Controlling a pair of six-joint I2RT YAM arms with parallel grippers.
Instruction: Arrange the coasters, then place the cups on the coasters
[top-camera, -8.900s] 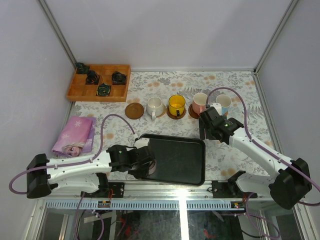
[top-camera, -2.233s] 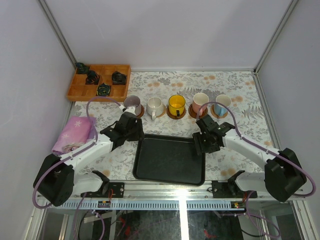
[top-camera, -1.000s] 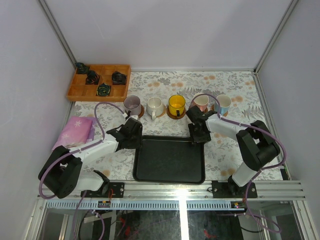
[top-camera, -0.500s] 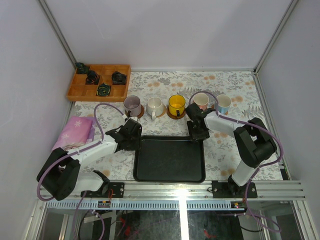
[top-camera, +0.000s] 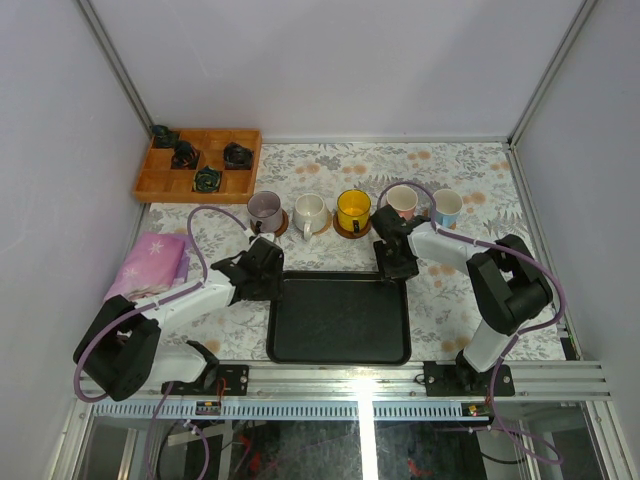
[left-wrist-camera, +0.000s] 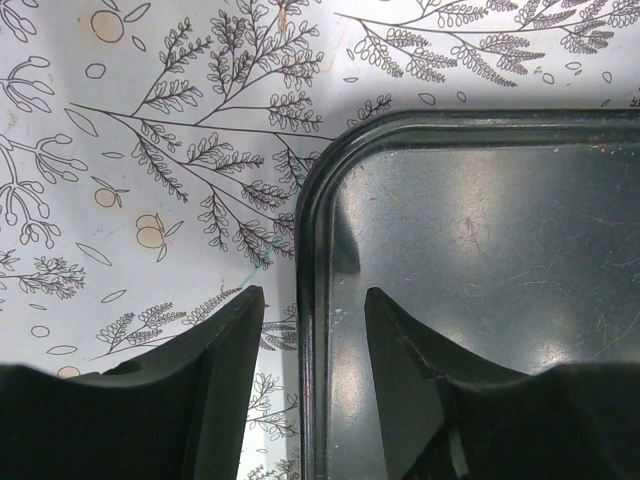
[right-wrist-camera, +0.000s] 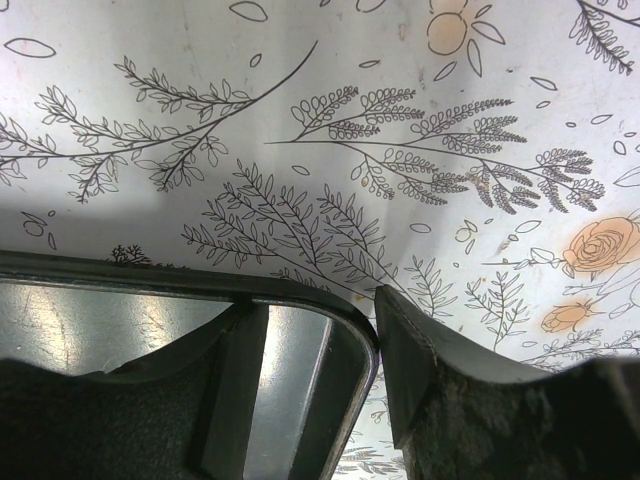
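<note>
- Jaws of the left gripper (left-wrist-camera: 313, 300) stand parted astride the left rim of the black tray (left-wrist-camera: 480, 250). One matte black finger is over the cloth and the other is inside the tray. A gap shows on both sides of the rim, so nothing is clasped.
- At the tray's far right rounded corner, the right gripper (right-wrist-camera: 318, 302) straddles the rim. Its outer finger touches the edge, but I cannot tell whether the inner one presses.
- The tray is glossy and lightly scuffed, with a raised rolled rim.
- Glazed ceramic stands in a row beyond the tray: lilac cup (top-camera: 264, 210), cream-white cup (top-camera: 308, 212), yellow cup (top-camera: 353, 209), pink-handled cup (top-camera: 402, 199), blue-handled cup (top-camera: 448, 206).
- Thin round brown coasters (top-camera: 281, 223) peek out as crescents beneath them. The right arm largely covers those under the two right-hand cups.
- The tablecloth (top-camera: 470, 165) is white, printed with fern sprigs and orange blossoms. Plain pale walls and metal posts surround it.
- A wooden compartment box (top-camera: 198, 165) at the far left holds small dark items too small to name. A pink printed cloth (top-camera: 150, 268) lies at the left.
</note>
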